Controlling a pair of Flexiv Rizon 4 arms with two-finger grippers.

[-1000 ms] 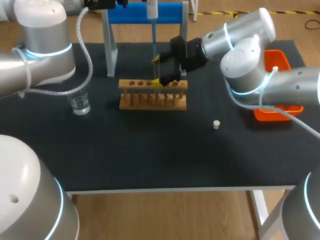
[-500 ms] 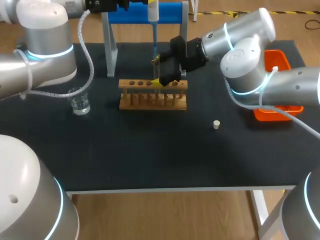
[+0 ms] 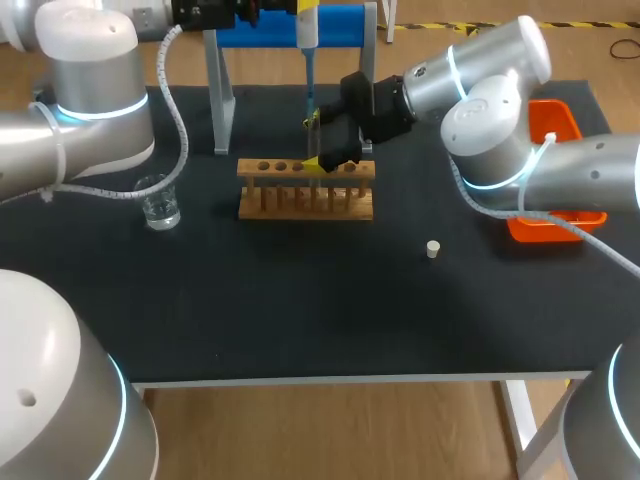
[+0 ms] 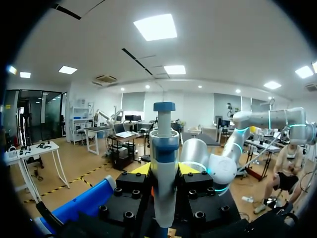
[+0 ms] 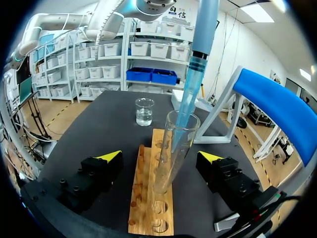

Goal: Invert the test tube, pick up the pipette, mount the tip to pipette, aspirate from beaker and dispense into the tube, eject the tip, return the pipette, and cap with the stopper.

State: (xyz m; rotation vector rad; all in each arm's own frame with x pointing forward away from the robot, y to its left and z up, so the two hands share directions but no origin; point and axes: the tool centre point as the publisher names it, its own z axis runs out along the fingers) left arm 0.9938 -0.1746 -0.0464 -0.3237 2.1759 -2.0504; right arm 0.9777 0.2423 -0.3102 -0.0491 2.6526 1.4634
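Dispensing looks to be the step in hand: the pipette (image 4: 164,163) hangs upright, pinched in the left pincer (image 4: 164,171), so its blue tip (image 5: 185,116) dips into the mouth of the test tube (image 5: 171,153). The tube leans in the wooden rack (image 5: 141,208). The right pincer (image 5: 159,157) is spread wide either side of the tube, not touching it (perhaps as a guard). The left arm is raised high at the back of the surface (image 3: 300,300), and the right reaches in low.

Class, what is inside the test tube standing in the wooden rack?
The blue pipette tip enters the test tube from above. Its bottom sits hidden in the rack, so liquid cannot be judged.
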